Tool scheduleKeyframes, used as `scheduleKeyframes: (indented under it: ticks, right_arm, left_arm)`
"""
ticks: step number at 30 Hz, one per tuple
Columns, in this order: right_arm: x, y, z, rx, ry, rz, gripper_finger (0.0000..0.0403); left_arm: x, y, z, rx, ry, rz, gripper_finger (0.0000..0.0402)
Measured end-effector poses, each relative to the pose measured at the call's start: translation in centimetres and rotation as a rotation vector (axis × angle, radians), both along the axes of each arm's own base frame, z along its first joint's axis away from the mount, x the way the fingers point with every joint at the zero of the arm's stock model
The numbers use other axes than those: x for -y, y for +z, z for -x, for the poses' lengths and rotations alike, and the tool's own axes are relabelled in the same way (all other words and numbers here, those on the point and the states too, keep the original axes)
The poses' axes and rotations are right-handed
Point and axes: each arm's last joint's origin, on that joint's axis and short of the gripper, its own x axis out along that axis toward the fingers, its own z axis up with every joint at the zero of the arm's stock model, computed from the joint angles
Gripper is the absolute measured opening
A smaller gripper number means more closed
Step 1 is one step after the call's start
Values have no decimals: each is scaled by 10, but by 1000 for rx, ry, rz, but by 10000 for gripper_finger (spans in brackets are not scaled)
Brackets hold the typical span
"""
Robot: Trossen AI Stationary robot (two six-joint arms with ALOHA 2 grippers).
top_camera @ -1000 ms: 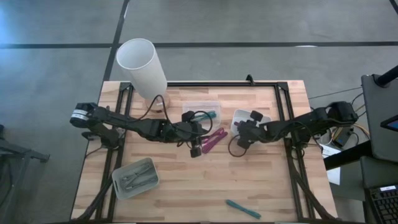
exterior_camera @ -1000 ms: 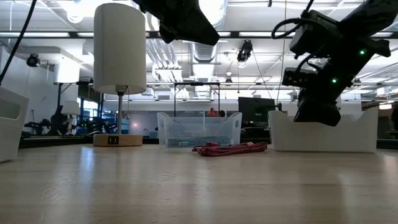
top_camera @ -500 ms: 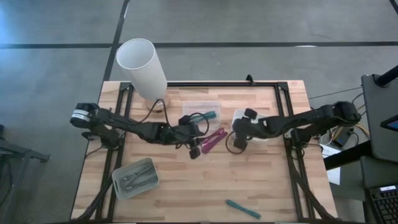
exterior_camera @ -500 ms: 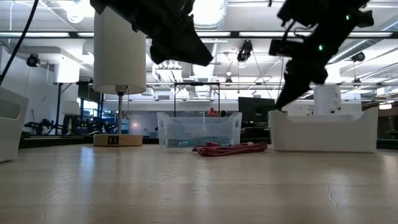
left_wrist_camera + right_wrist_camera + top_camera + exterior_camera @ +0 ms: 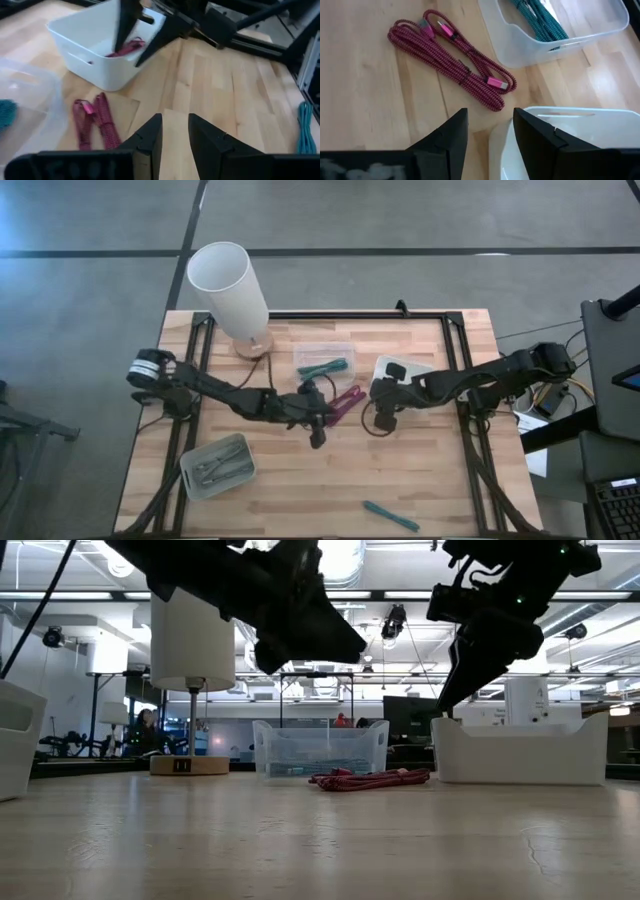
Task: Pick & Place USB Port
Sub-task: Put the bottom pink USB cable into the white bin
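Observation:
A pink cable lies inside the white bin [image 5: 412,370] at the table's right middle. A pink cable [image 5: 455,55] lies coiled on the wood between both grippers, also visible in the high view [image 5: 345,402]. My left gripper [image 5: 318,432] hovers over bare wood on the near side of that cable, fingers a little apart [image 5: 175,135], holding nothing. My right gripper [image 5: 384,408] hangs open [image 5: 490,135] beside the white bin's left wall, above the table, also empty.
A clear bin [image 5: 323,361] with a teal cable sits toward the far edge behind the pink cable. A white lamp [image 5: 230,285] stands far left. A grey bin of tools [image 5: 215,465] lies near left, and a teal cable [image 5: 390,515] near the front edge. Bare wood spans the near middle.
My right gripper rose from the white bin and drew toward the table's left, and a pink cable now lies in the bin. My left gripper came down and moved a little toward the near edge, off the pink cable, which stayed still.

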Motion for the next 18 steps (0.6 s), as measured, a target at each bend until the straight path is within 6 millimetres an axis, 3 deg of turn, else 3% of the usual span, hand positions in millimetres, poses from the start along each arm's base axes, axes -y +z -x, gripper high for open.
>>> scheduleKeyframes:
  ticks: [10,18]
  right_arm:
    - [0,0,0,6,-18,-11,150]
    - [-1,0,0,3,-2,-35,148]
  left_arm:
    - [18,-39,-37,-112,45,-132,94]
    - [15,-60,-47,-268,116,-210,94]
